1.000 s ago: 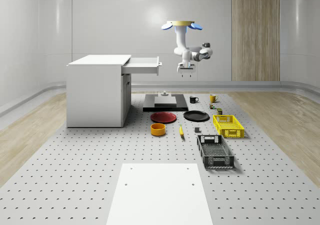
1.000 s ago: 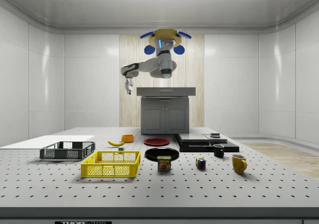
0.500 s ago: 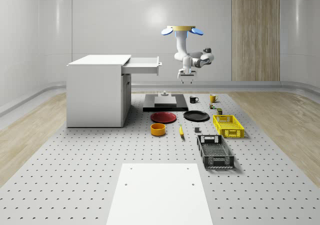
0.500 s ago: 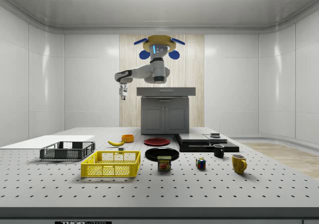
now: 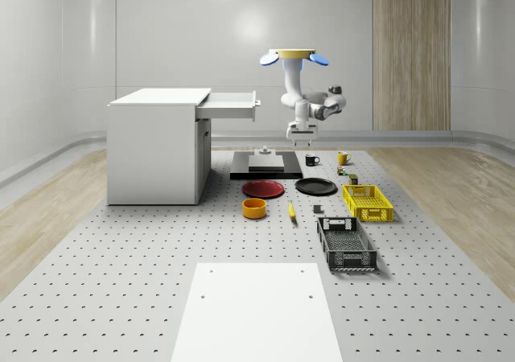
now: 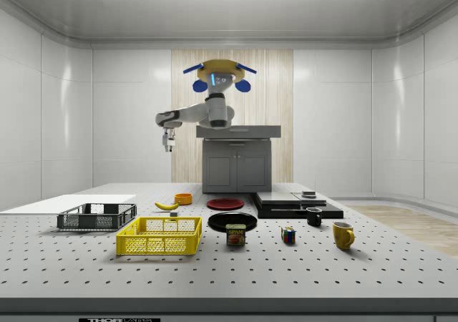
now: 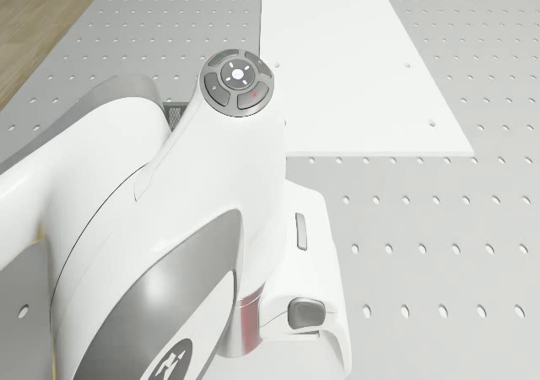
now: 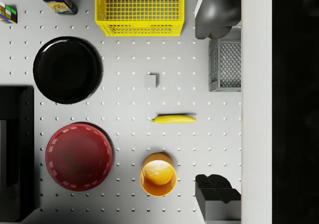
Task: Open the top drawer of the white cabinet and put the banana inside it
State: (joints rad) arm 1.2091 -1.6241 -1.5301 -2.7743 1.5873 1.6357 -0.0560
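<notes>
Nearest to us, farthest from the white box-shaped cabinet (image 5: pixel 153 149), a flat white rectangular panel (image 5: pixel 256 310) lies on the grey perforated desk (image 5: pixel 121 265). Closer to the cabinet comes a dark grey mesh crate (image 5: pixel 346 243), then a yellow plastic mesh basket (image 5: pixel 368 202).

The slim yellow banana (image 5: pixel 291 211) lies flat on the desk, out in front of the cabinet's drawer side and well apart from it. A round orange bowl (image 5: pixel 254 208) sits just beside it on the cabinet's side. A little nearer the cabinet lie a round dark red plate (image 5: pixel 264 188) and, beyond it from the cabinet, a round black plate (image 5: pixel 315 187).

The cabinet's top drawer (image 5: pixel 229 104) stands pulled out, a shallow white tray jutting from under the top.

Out beyond the drawer's front, we see the blue-rotored drone (image 5: pixel 294 55) hovering higher than the cabinet top, over the desk. Its white arm bends downward, and the hand (image 5: pixel 302 139) hangs in the air below the level of the drawer, pointing down, touching nothing. In the wrist view the hand (image 8: pixel 215 105) is spread wide, its dark fingers (image 8: pixel 219 15) far apart with nothing between them, and the banana (image 8: pixel 174 119) lies on the desk beneath it, between the bowl and a small grey cube (image 8: pixel 150 80)
</notes>
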